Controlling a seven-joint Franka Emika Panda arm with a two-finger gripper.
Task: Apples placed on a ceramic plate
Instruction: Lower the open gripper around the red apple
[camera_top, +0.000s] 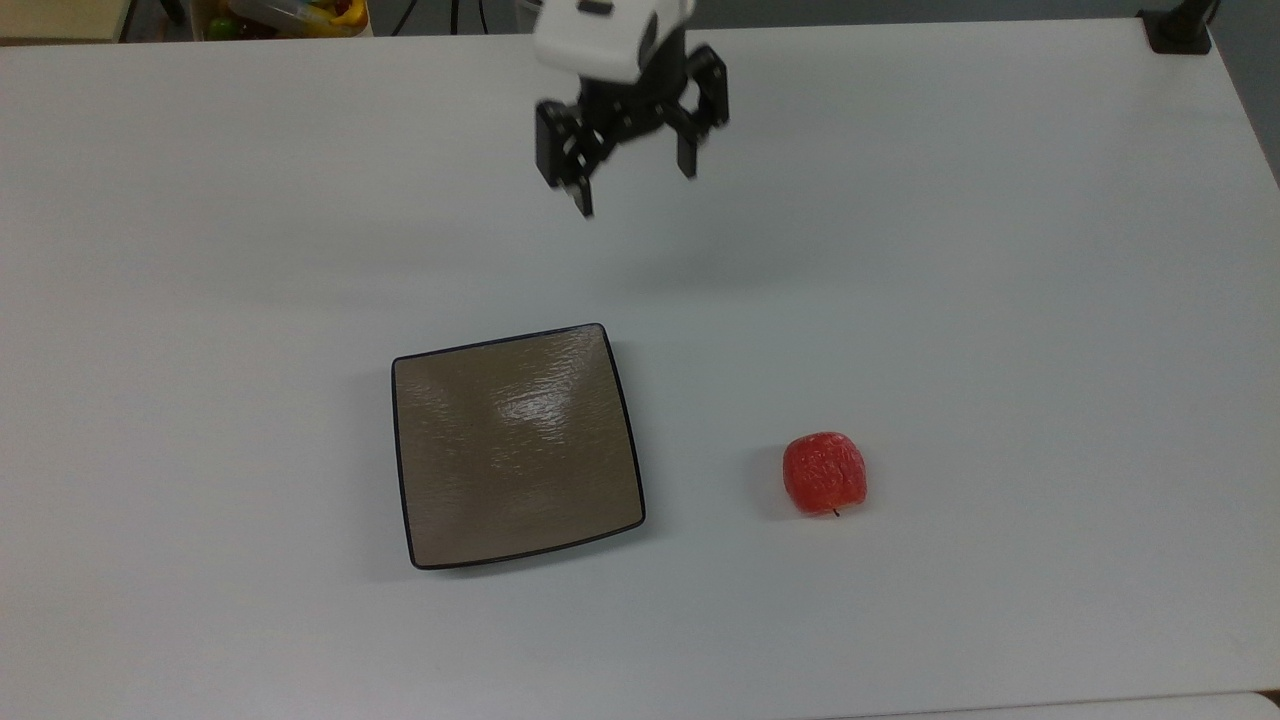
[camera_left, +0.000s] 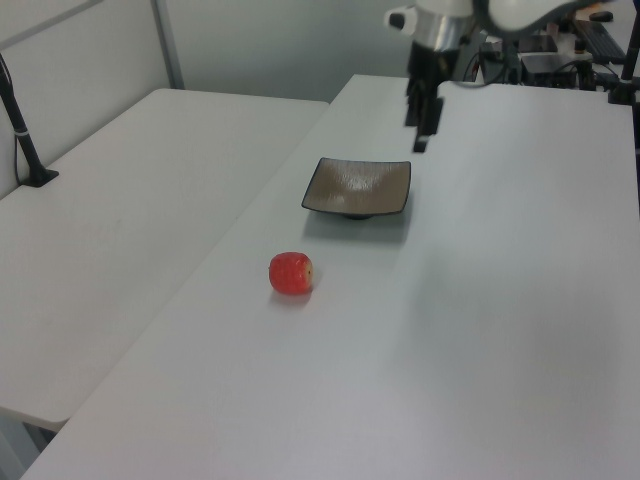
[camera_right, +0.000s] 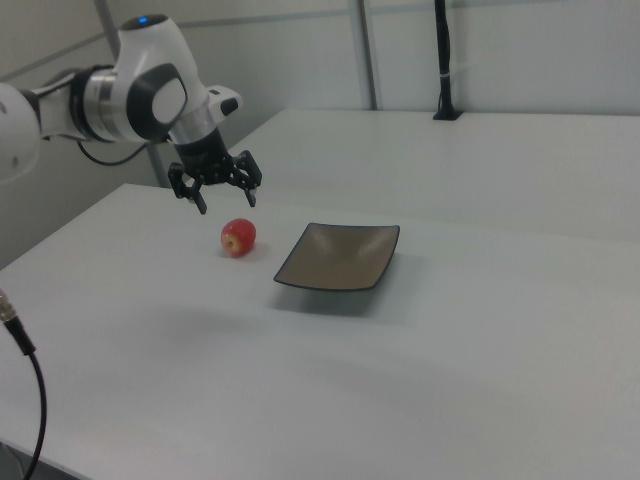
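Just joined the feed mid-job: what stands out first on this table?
A small red apple sits alone on the white table, apart from a square tan-brown plate to the top view's left of it. The plate holds nothing. Above the table's far side in the top view, the arm's black tool hangs open, holding nothing.

The arm has glossy white rounded shells with dark grey joint bands and a blue light on top. Its gripper is black, with two thin fingers.
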